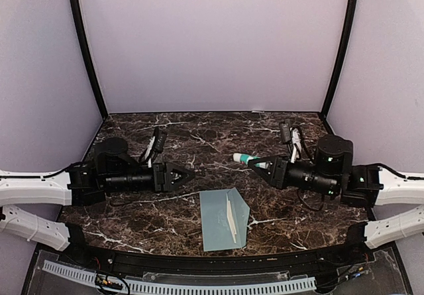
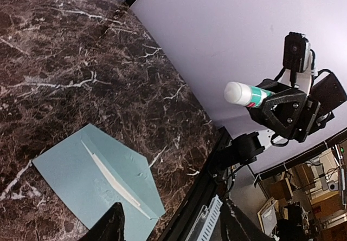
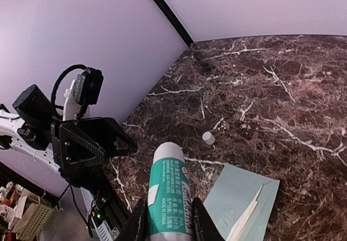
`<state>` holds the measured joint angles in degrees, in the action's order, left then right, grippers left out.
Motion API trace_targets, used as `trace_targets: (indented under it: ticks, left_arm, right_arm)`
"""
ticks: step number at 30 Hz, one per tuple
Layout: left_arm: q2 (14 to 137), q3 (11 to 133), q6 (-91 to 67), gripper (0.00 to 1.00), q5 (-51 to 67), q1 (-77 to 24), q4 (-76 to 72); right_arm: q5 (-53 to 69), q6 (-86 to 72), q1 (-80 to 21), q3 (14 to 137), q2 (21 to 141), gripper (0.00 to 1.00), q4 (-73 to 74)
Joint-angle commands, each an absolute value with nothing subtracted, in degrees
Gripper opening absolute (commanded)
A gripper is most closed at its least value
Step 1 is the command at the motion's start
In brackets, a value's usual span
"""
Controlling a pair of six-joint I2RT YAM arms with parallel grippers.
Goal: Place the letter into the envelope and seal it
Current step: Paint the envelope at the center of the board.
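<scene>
The pale grey-teal envelope [image 1: 222,219] lies flat near the front edge, its pointed flap open to the right with a thin white strip along the fold. It also shows in the left wrist view [image 2: 92,176] and the right wrist view [image 3: 244,197]. The letter's white edge shows in the envelope's opening. My right gripper [image 1: 262,163] is shut on a white-and-green glue stick [image 1: 246,158], held in the air behind the envelope, its white tip pointing left [image 3: 168,197]. My left gripper [image 1: 185,174] hovers left of the envelope, open and empty [image 2: 171,227].
A small white cap [image 3: 207,138] lies on the dark marble table [image 1: 159,222] behind the envelope. Purple walls close the back and sides. A black rail and a slotted white strip [image 1: 199,285] run along the front edge.
</scene>
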<state>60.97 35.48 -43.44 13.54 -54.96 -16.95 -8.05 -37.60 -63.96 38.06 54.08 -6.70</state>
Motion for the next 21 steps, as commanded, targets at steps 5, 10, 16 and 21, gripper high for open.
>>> trace_targets:
  ticks: [5,10,16,21]
  left_arm:
    - [70.00,30.52,-48.29,0.54,9.48,-59.08,-22.04]
    - [75.34,28.52,-51.67,0.52,9.82,-59.97,-28.23]
    - [81.91,27.07,-56.17,0.48,11.63,-59.96,-36.79]
    - [88.67,28.05,-56.82,0.43,13.80,-60.01,-41.52]
  right_arm:
    - [-3.18,-41.89,-65.24,33.40,51.87,0.05,4.96]
    - [-1.38,-43.29,-67.48,33.50,55.06,0.04,5.44]
    - [-0.24,-44.79,-70.33,33.93,61.77,0.05,3.40]
    - [1.42,-44.78,-71.54,35.41,67.02,0.04,2.89]
